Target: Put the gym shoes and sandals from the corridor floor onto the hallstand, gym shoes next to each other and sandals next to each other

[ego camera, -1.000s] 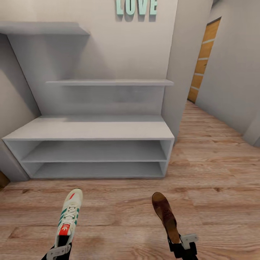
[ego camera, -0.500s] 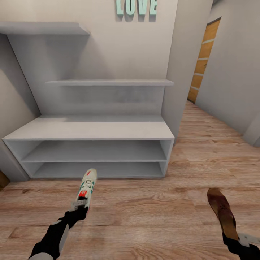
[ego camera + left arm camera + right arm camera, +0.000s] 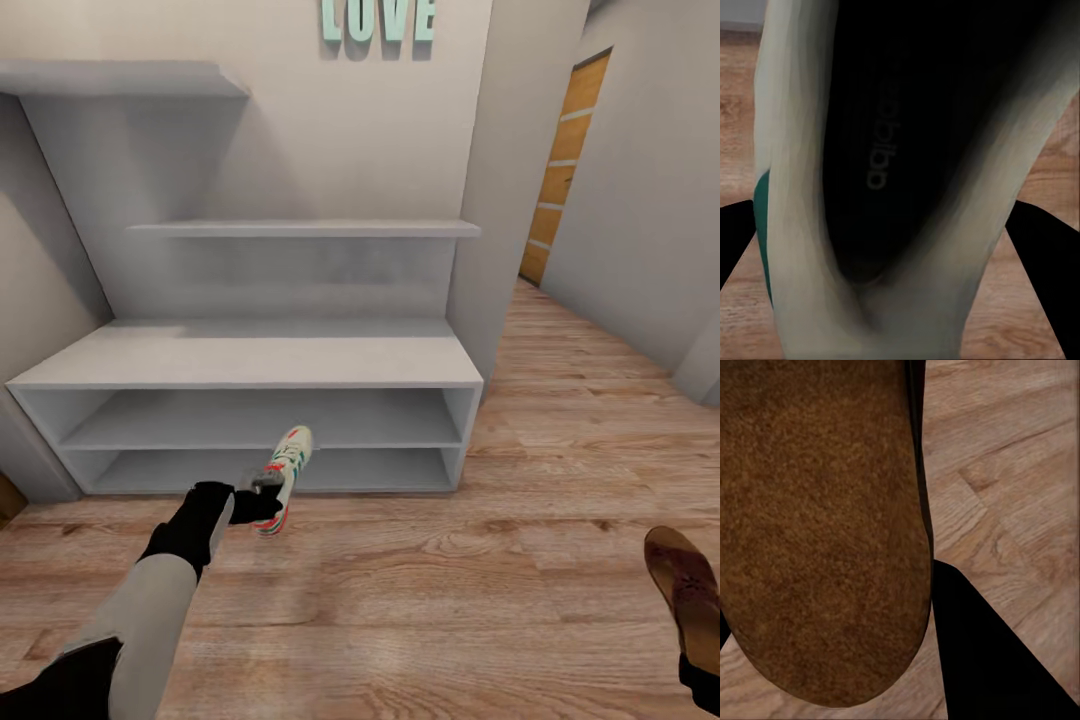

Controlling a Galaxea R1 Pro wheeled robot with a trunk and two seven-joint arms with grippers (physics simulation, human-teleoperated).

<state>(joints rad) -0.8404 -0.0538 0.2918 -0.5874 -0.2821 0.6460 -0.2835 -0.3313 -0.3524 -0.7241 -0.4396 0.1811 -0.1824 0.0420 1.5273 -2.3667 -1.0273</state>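
Shoes on the rack: none as yet. Shoe rack [image 3: 250, 355], pale grey, stands against the wall with its bench top, both open lower tiers and two floating shelves all bare. Gym shoe [image 3: 284, 478], white with green stripes and red heel, is held off the floor by the left gripper [image 3: 262, 490], which clamps it at the heel; the toe points toward the front of the lower tiers, just short of the opening. The left wrist view looks straight into the shoe's dark interior [image 3: 892, 150], with the wood floor [image 3: 735, 112] behind. Sandal [image 3: 688, 592], dark brown, is carried by the right gripper at the lower right corner of the head view, well apart from the rack, above the plank floor [image 3: 560, 480]; the gripper itself is cut off by the picture edge there, and the right wrist view shows the brown sole [image 3: 817, 525] close up with a dark finger [image 3: 990, 652] alongside, so the grip reads as closed on it. Second gym shoe and second sandal: whereabouts not established. Judged progress: early; one shoe near placement, one sandal in transit, two items yet to fetch, pairing undone.
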